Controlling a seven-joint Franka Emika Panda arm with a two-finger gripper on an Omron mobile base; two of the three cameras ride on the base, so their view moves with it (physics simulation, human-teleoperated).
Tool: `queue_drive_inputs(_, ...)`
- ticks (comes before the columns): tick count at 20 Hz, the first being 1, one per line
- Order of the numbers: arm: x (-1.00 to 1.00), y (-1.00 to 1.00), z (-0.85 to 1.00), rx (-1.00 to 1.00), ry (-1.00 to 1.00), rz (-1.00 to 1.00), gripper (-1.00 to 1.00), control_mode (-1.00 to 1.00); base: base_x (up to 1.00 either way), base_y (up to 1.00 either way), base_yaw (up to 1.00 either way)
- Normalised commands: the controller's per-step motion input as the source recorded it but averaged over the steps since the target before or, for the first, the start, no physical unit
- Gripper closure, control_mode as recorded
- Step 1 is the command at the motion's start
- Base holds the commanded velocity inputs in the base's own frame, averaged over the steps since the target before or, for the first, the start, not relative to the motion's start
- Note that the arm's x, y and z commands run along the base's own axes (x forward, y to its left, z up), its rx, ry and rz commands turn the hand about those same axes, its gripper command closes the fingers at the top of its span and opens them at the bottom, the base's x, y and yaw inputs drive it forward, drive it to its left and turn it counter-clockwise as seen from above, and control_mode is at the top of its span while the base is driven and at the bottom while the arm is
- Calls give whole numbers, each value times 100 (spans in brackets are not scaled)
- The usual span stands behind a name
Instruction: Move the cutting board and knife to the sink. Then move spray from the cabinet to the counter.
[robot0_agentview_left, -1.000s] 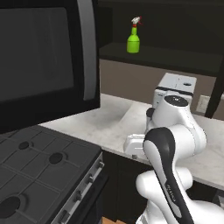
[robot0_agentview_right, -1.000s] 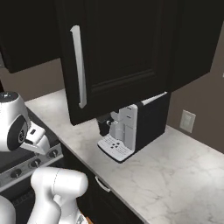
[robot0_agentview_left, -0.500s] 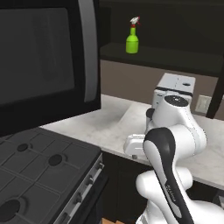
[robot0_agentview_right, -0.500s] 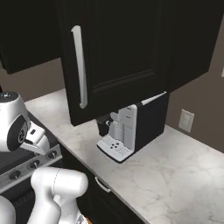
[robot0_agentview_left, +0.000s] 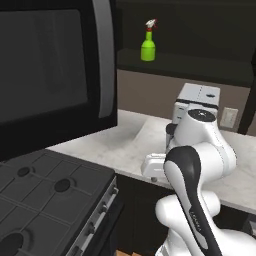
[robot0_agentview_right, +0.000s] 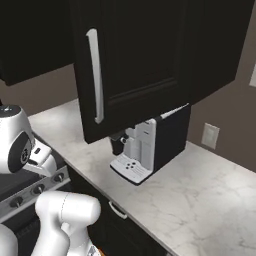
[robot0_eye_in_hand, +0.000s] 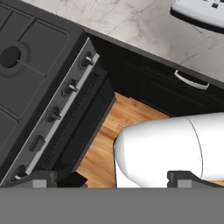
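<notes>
The spray (robot0_agentview_left: 148, 44), a green bottle with a red top, stands upright on the shelf of the open upper cabinet, high above the counter (robot0_agentview_left: 125, 145). My arm is folded low in front of the counter edge, well below and to the right of the bottle. In the hand view my gripper (robot0_eye_in_hand: 114, 180) points down at the stove front and the wooden floor; its two dark fingertips (robot0_eye_in_hand: 41, 178) stand wide apart, open, holding nothing. The cutting board, the knife and the sink are out of view.
A white coffee machine (robot0_agentview_left: 195, 100) (robot0_agentview_right: 137, 150) stands on the counter below the cabinet. The open dark cabinet door (robot0_agentview_left: 55, 65) (robot0_agentview_right: 130, 60) juts out over the counter. A black stove (robot0_agentview_left: 45, 190) (robot0_eye_in_hand: 39, 74) with front knobs lies to the left.
The whole picture has shifted slightly in both base views, so the cameras have moved a little. The spray stays on its shelf and the gripper stays open.
</notes>
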Motion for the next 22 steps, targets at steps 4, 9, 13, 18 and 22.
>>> queue_drive_inputs(4,0,0,0,0,0,0,-100,100,-10,40,-20)
queue_drive_inputs(9,0,0,0,0,0,0,-100,100,0,35,-17)
queue_drive_inputs(13,0,0,0,0,0,0,-100,100,0,38,-10)
queue_drive_inputs(18,0,0,0,0,0,0,-100,100,3,43,-9)
queue_drive_inputs(22,0,0,0,0,0,0,-100,100,0,50,-5)
